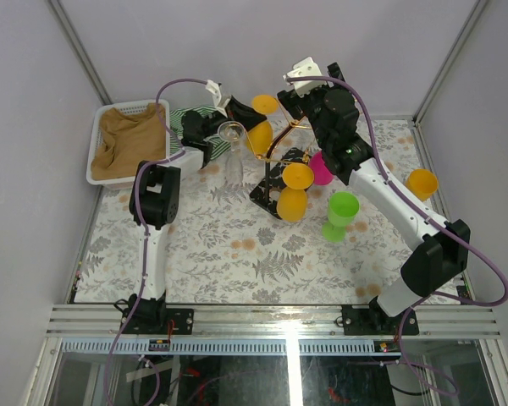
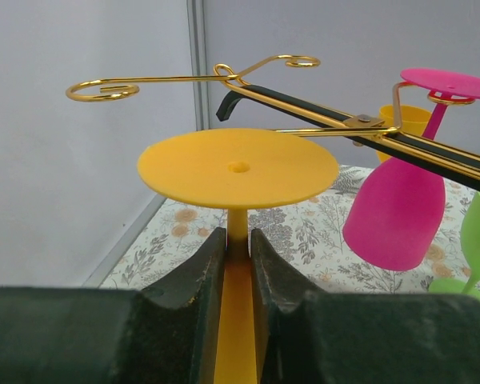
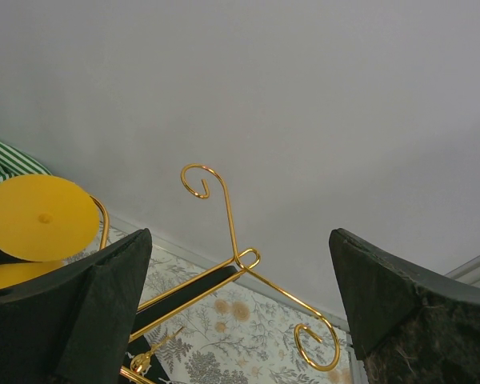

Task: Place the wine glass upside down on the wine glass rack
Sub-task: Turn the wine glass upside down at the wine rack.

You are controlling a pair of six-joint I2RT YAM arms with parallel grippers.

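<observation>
My left gripper [image 2: 238,236] [image 1: 240,112] is shut on the stem of a yellow wine glass [image 1: 259,135]. The glass's round foot [image 2: 238,168] points away from the fingers and rests on a gold arm of the wine glass rack [image 2: 224,76] [image 1: 275,156]. The rack's curled hooks [image 3: 224,208] show between the wide-apart fingers of my right gripper [image 3: 240,304] [image 1: 292,100], which is open and holds nothing. It hovers at the rack's top, and the yellow foot [image 3: 38,216] shows at its left.
A pink glass [image 2: 396,212] and two yellow glasses [image 1: 295,190] hang upside down on the rack. A clear glass [image 1: 233,156] hangs there too. A green glass [image 1: 340,211] and another yellow one [image 1: 422,182] are on the right. A white basket [image 1: 97,148] holds a brown cloth.
</observation>
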